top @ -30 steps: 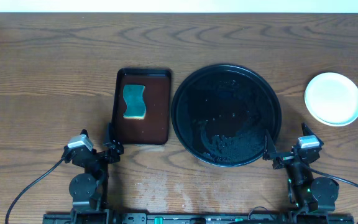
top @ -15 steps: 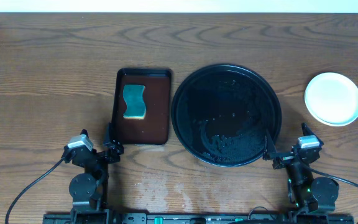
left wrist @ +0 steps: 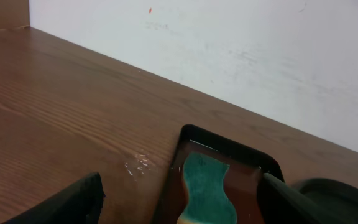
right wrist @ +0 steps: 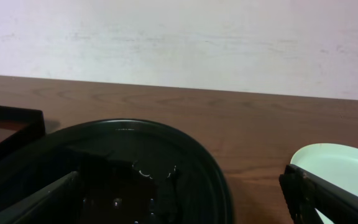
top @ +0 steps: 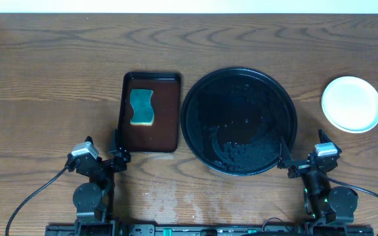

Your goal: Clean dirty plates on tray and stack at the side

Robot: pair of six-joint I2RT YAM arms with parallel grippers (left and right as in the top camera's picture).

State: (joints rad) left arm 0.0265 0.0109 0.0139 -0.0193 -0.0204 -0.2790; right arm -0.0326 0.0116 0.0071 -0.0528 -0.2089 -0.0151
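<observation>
the counter (top: 58, 78) is brown wood grain. three things lie directly on it, in a row across the middle. a small rectangular dark brown tray (top: 151, 75) is on the left. a large round black tray (top: 239, 69) is just beside it, with a narrow strip of wood between. well apart to the right is a pale round plate (top: 352, 103) (whether others sit beneath it cannot be told). a small glistening wet patch (left wrist: 137, 167) lies just left of the brown tray, and faint pale smears (top: 176, 195) mark the wood near the front edge.

Overhead looks straight down; wrist cameras sit low, facing the wall (right wrist: 179, 43) — sharing the tray (right wrist: 185, 149).
</observation>
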